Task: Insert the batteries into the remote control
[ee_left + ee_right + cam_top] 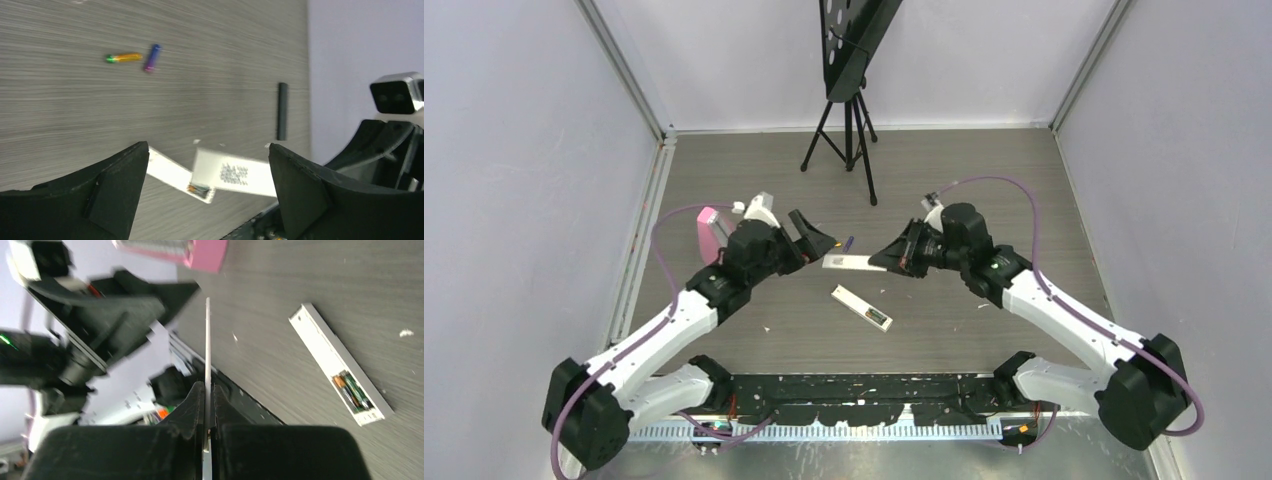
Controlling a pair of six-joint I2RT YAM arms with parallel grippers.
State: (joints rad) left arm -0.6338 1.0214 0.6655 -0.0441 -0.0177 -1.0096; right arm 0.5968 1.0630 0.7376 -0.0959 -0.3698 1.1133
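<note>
The white remote (861,307) lies on the table with its battery bay open; two batteries (352,390), one reddish-brown and one dark, sit in the bay. My right gripper (206,387) is shut on the thin white battery cover (207,340), seen edge-on, and holds it above the table (849,262). My left gripper (208,147) is open and empty, its jaws wide on either side of the cover (235,172), with the remote (170,172) below. An orange-yellow battery (125,57) and a purple battery (152,57) lie loose on the table beyond. The purple one also shows in the top view (848,243).
A pink box (712,232) sits behind the left gripper (814,240). A black tripod (849,130) stands at the back centre; a dark slim rod (282,111) lies near the wall. The black base rail (864,385) runs along the near edge.
</note>
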